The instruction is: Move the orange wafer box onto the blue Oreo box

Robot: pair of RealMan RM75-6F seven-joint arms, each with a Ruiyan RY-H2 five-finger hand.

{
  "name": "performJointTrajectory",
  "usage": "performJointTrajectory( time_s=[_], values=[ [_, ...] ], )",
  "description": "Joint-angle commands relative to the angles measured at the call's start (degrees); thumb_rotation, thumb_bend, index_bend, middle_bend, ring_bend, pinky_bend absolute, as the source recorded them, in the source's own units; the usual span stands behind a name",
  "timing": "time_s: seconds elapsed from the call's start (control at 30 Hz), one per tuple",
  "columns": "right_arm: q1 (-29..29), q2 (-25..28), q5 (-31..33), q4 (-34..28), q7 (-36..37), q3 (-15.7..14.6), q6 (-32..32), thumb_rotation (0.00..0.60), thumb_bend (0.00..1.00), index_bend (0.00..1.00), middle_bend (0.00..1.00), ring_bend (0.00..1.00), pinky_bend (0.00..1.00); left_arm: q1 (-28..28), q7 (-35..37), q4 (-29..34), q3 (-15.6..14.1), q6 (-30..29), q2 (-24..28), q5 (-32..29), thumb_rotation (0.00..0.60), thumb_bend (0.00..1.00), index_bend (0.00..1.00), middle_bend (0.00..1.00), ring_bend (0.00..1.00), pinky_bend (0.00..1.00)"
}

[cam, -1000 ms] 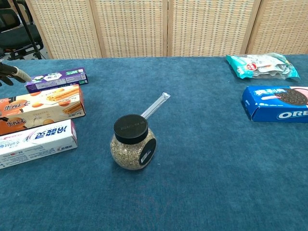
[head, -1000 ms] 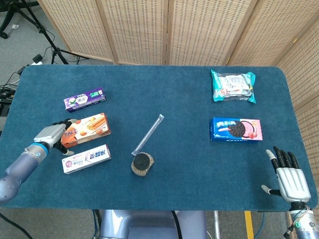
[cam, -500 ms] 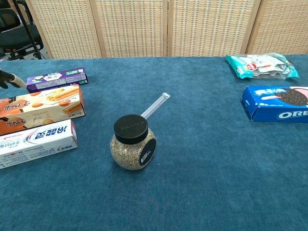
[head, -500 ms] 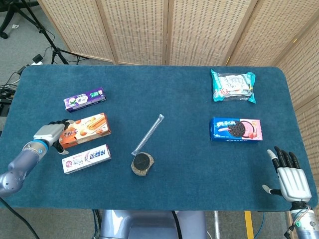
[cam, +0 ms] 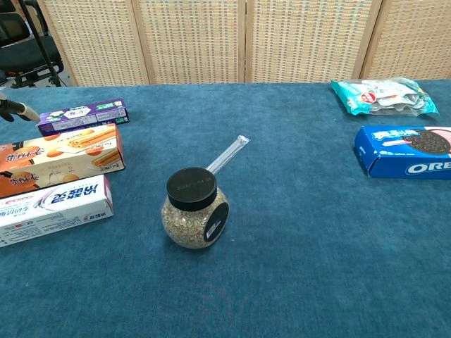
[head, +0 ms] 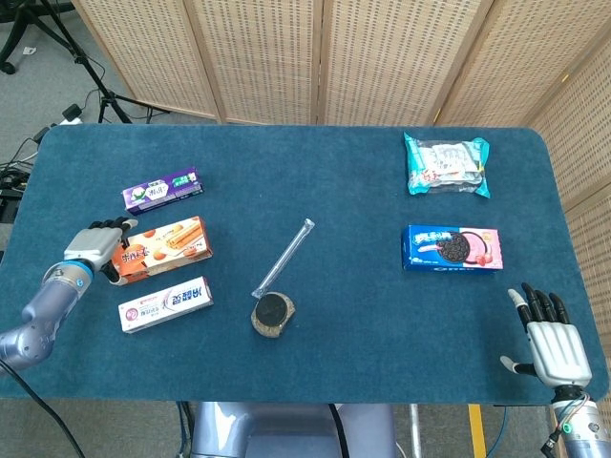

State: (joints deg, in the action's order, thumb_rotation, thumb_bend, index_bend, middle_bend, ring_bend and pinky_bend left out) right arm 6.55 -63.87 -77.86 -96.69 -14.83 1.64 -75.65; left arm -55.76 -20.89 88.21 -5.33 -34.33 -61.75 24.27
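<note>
Blue tabletop (head: 363,200): left hand (head: 93,250) at orange wafer box (head: 162,248) end (grip unclear), right hand (head: 554,343) fingers splayed, empty.

Table w/ dark teal-blue fabric top (head: 344,172), rounded corners, fills most of the head view. Behind it a folding screen of pale wood frames w/ woven wicker panels (head: 267,57) runs along the far edge & angles down the right side (head: 582,105); also backs the chest view (cam: 190,39). Grey floor (head: 57,81) at upper left, w/ black tripod legs (head: 105,91) & loose cables (head: 14,176); even, soft light, no hard shadows.
</note>
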Motion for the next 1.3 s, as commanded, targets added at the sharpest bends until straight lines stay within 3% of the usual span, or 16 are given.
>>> performJointTrajectory(
  time_s=[0.03, 0.53, 0.73, 0.87, 1.0, 1.3],
  values=[
    [0.05, -0.02, 0.16, 0.04, -0.03, 0.01, 0.15, 0.600, 0.00, 0.00, 0.00, 0.00, 0.00, -0.12, -0.27, -1.48, -0.42, -0.11, -1.47, 0.20, 0.600, 0.16, 0.00, 0.00, 0.00, 0.00],
    [0.71, -0.55, 1.45, 0.64, -0.26, -0.12, 1.91, 0.600, 0.00, 0.00, 0.00, 0.00, 0.00, -1.08, 0.03, -10.04, -1.01, 0.76, -9.79, -1.61, 0.600, 0.17, 0.00, 0.00, 0.00, 0.00],
    [0.76, -0.49, 1.30, 0.47, 0.05, -0.22, 1.94, 0.600, 0.00, 0.00, 0.00, 0.00, 0.00, -0.94, -1.77, -11.19, -1.90, -2.75, -12.48, -1.88, 0.600, 0.23, 0.00, 0.00, 0.00, 0.00],
    [0.69, -0.35, 0.90, 0.32, 0.50, -0.29, 1.65, 0.600, 0.00, 0.00, 0.00, 0.00, 0.00, -0.40, -3.28, -11.40, -1.79, -7.12, -14.38, -2.36, 0.600, 0.32, 0.17, 0.01, 0.02, 0.03],
    [0.65, -0.28, 0.63, 0.20, 0.72, -0.44, 1.60, 0.600, 0.00, 0.00, 0.00, 0.00, 0.00, 1.25, -3.86, -12.21, -0.46, -13.88, -16.66, 0.39, 0.600, 0.44, 0.39, 0.13, 0.14, 0.14],
    [0.56, 0.05, 0.25, -0.19, 1.68, -0.53, 1.40, 0.600, 0.00, 0.00, 0.00, 0.00, 0.00, 3.88, -4.24, -13.45, 2.17, -16.16, -19.17, 1.90, 0.600, 0.50, 0.61, 0.28, 0.31, 0.28]
  ],
)
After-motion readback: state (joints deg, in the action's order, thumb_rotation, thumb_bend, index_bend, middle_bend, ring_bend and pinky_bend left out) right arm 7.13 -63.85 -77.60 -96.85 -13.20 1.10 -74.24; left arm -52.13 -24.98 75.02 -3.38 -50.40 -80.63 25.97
